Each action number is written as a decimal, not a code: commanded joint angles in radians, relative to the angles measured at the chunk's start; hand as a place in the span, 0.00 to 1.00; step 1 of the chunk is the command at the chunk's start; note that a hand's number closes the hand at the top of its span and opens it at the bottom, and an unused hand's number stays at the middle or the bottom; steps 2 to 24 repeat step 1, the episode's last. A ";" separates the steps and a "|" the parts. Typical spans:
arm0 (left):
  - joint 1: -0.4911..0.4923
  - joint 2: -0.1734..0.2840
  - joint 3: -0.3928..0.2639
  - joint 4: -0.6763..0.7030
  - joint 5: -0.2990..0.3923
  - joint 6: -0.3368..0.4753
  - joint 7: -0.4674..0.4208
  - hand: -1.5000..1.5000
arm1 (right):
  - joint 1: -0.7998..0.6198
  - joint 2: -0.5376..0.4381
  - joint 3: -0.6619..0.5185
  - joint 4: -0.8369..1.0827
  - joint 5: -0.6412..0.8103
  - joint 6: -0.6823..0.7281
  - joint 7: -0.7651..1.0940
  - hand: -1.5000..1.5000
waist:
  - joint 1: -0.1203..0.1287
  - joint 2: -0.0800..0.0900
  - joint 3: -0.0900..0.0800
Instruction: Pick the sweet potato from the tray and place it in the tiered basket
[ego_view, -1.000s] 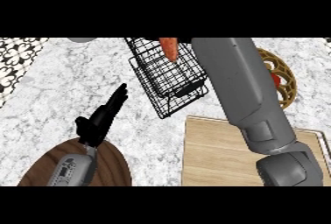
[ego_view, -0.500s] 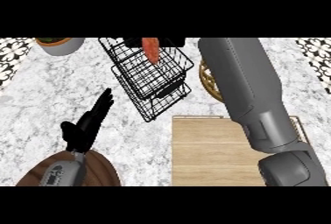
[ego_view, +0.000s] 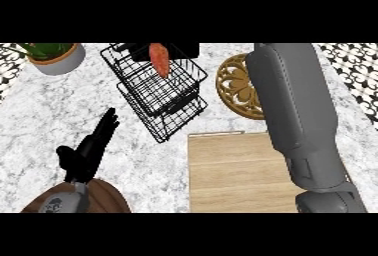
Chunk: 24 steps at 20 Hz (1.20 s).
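Orange sweet potato (ego_view: 159, 59), long and tapered, sits upright-ish in the top tier of the black wire tiered basket (ego_view: 159, 95), near the basket's back edge. Dark shape right behind it at the frame top, touching or just beside the potato; could be the right hand, cannot tell, and its fingers are not readable. Basket stands tilted in view on the white-grey marbled bench (ego_view: 44, 115), lower tier showing below and toward the viewer.

Right grey forearm (ego_view: 295, 115) runs from the lower right edge up to the top of the frame, passing just right of the basket and over part of a round gold-brown patterned trivet (ego_view: 235, 90) lying beside the basket. Below the basket, a light wooden rectangular tray (ego_view: 232, 170) lies flat on the bench, its right part covered by the forearm.

Left black hand (ego_view: 87, 152) shows at lower left, fingers straight and together pointing up toward the basket, thumb out to the side, holding nothing, well apart from the basket. Under its wrist, a dark round wooden board (ego_view: 111, 200) at the bottom edge.

Grey pot with green plant (ego_view: 55, 57) in the top left corner.
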 joint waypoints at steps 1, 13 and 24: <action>0.020 0.006 0.007 0.010 -0.004 0.004 -0.013 0.50 | 0.084 0.000 0.039 -0.145 -0.003 0.047 0.134 0.00 | -0.024 -0.009 0.001; 0.020 0.006 0.007 0.010 -0.004 0.004 -0.013 0.50 | 0.084 0.000 0.039 -0.145 -0.003 0.047 0.134 0.00 | -0.024 -0.009 0.001; 0.020 0.006 0.007 0.010 -0.004 0.004 -0.013 0.50 | 0.084 0.000 0.039 -0.145 -0.003 0.047 0.134 0.00 | -0.024 -0.009 0.001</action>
